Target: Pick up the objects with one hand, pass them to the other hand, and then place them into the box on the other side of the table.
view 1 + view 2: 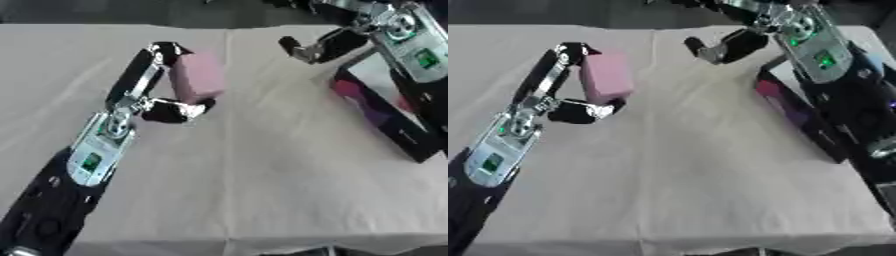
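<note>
- We see a pale pink block (605, 75), plain and unpatterned.
- The desk (280, 165) is covered in a plain beige cloth.
- The left hand (162, 82) is black with silver parts; its forearm is silver with a small green patch, then black lower down.
- The right hand (728, 46) is black too, on a silver forearm with a green patch.
- The box (385, 117) is black outside, with magenta and purple patches on its side and a white inside.
</note>
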Robot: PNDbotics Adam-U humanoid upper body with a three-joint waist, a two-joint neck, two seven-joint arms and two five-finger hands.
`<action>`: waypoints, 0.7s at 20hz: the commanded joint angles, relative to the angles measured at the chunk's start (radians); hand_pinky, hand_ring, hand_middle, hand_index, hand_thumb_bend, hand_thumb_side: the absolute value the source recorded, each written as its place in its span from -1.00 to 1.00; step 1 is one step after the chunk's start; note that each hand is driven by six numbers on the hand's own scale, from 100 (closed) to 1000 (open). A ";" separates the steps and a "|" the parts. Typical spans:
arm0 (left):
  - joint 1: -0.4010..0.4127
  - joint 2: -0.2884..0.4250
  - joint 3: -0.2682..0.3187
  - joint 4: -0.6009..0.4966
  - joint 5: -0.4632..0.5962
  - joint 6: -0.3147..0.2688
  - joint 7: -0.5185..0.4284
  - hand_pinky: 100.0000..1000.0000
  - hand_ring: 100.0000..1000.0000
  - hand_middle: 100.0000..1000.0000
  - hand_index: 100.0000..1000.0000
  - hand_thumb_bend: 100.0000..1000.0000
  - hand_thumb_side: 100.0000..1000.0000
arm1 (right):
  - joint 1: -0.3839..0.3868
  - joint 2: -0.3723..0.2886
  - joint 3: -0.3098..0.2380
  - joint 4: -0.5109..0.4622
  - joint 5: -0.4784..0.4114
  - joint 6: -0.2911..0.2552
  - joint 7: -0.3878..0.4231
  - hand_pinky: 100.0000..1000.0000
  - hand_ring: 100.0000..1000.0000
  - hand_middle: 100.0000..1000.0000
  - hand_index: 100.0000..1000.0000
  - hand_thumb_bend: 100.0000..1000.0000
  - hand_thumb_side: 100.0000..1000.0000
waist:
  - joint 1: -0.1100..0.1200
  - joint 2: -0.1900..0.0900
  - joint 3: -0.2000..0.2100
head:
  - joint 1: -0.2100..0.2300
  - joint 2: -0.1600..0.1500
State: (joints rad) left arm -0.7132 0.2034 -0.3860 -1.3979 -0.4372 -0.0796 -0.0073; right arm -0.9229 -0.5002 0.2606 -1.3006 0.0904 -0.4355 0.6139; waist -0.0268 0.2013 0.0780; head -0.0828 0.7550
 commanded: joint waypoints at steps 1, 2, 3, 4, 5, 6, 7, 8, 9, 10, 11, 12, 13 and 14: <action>-0.021 -0.007 -0.004 -0.022 0.013 -0.013 0.006 0.30 -0.02 -0.07 -0.15 -1.00 -0.86 | -0.030 0.002 -0.001 -0.003 0.056 -0.020 0.022 1.00 1.00 1.00 1.00 -0.88 -1.00 | -0.002 -0.027 -0.001 | -0.006 0.008; -0.022 -0.010 -0.004 -0.023 0.013 -0.015 0.008 0.30 -0.02 -0.07 -0.15 -1.00 -0.86 | -0.033 0.008 0.001 -0.001 0.071 -0.026 0.029 1.00 1.00 1.00 1.00 -0.87 -1.00 | -0.003 -0.026 -0.002 | -0.007 0.009; -0.023 -0.013 -0.004 -0.024 0.013 -0.017 0.008 0.30 -0.02 -0.07 -0.15 -1.00 -0.86 | -0.035 0.013 0.002 0.003 0.086 -0.031 0.037 1.00 1.00 1.00 1.00 -0.84 -1.00 | -0.003 -0.026 -0.002 | -0.009 0.010; -0.025 -0.016 -0.005 -0.024 0.013 -0.018 0.009 0.29 -0.03 -0.08 -0.15 -1.00 -0.86 | -0.037 0.017 0.004 0.006 0.098 -0.036 0.044 1.00 1.00 1.00 1.00 -0.82 -1.00 | -0.003 -0.026 -0.002 | -0.009 0.010; -0.027 -0.019 -0.004 -0.025 0.012 -0.018 0.010 0.29 -0.03 -0.08 -0.15 -1.00 -0.87 | -0.039 0.022 0.005 0.009 0.109 -0.040 0.052 1.00 1.00 1.00 1.00 -0.81 -0.97 | -0.003 -0.026 -0.001 | -0.011 0.011; -0.028 -0.023 -0.005 -0.025 0.010 -0.017 0.011 0.28 -0.03 -0.08 -0.16 -1.00 -0.87 | -0.040 0.027 0.007 0.013 0.118 -0.043 0.060 1.00 1.00 1.00 1.00 -0.80 -0.96 | -0.003 -0.026 -0.001 | -0.012 0.012; -0.030 -0.028 -0.006 -0.023 0.007 -0.015 0.011 0.28 -0.04 -0.08 -0.16 -1.00 -0.87 | -0.043 0.033 0.008 0.017 0.128 -0.046 0.067 1.00 1.00 1.00 1.00 -0.77 -0.93 | -0.004 -0.026 -0.001 | -0.014 0.013; -0.030 -0.033 -0.007 -0.020 0.003 -0.013 0.010 0.28 -0.04 -0.09 -0.16 -1.00 -0.86 | -0.045 0.039 0.010 0.020 0.138 -0.050 0.072 1.00 1.00 1.00 1.00 -0.74 -0.90 | -0.004 -0.027 -0.001 | -0.015 0.014; -0.031 -0.039 -0.008 -0.016 -0.001 -0.010 0.010 0.27 -0.04 -0.09 -0.16 -1.00 -0.87 | -0.047 0.044 0.011 0.023 0.149 -0.054 0.076 1.00 1.00 1.00 1.00 -0.70 -0.86 | -0.005 -0.027 -0.001 | -0.015 0.015; -0.031 -0.044 -0.009 -0.012 -0.007 -0.007 0.010 0.27 -0.04 -0.09 -0.16 -1.00 -0.88 | -0.048 0.049 0.013 0.027 0.160 -0.058 0.079 1.00 1.00 1.00 1.00 -0.68 -0.84 | -0.005 -0.027 -0.001 | -0.015 0.015; -0.032 -0.048 -0.009 -0.007 -0.014 -0.004 0.010 0.27 -0.04 -0.09 -0.16 -1.00 -0.88 | -0.047 0.053 0.014 0.031 0.171 -0.063 0.080 1.00 1.00 1.00 1.00 -0.66 -0.83 | -0.005 -0.027 -0.001 | -0.015 0.015; -0.032 -0.051 -0.009 -0.003 -0.020 -0.002 0.010 0.27 -0.04 -0.09 -0.16 -1.00 -0.89 | -0.047 0.057 0.016 0.035 0.182 -0.066 0.081 1.00 1.00 1.00 1.00 -0.63 -0.82 | -0.006 -0.028 -0.001 | -0.014 0.015; -0.032 -0.055 -0.009 0.002 -0.026 0.001 0.011 0.28 -0.04 -0.10 -0.16 -1.00 -0.90 | -0.047 0.061 0.017 0.038 0.195 -0.068 0.080 1.00 1.00 1.00 1.00 -0.60 -0.82 | -0.006 -0.028 -0.001 | -0.015 0.015; -0.032 -0.059 -0.008 0.007 -0.033 0.005 0.013 0.27 -0.04 -0.10 -0.16 -1.00 -0.90 | -0.048 0.066 0.018 0.041 0.208 -0.070 0.076 1.00 1.00 1.00 1.00 -0.56 -0.82 | -0.006 -0.028 -0.001 | -0.015 0.015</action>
State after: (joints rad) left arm -0.7228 0.1490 -0.3970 -1.3852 -0.4600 -0.0793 0.0029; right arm -0.9474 -0.4262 0.2829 -1.2560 0.2824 -0.4902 0.6805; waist -0.0328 0.2012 0.0767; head -0.0954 0.7635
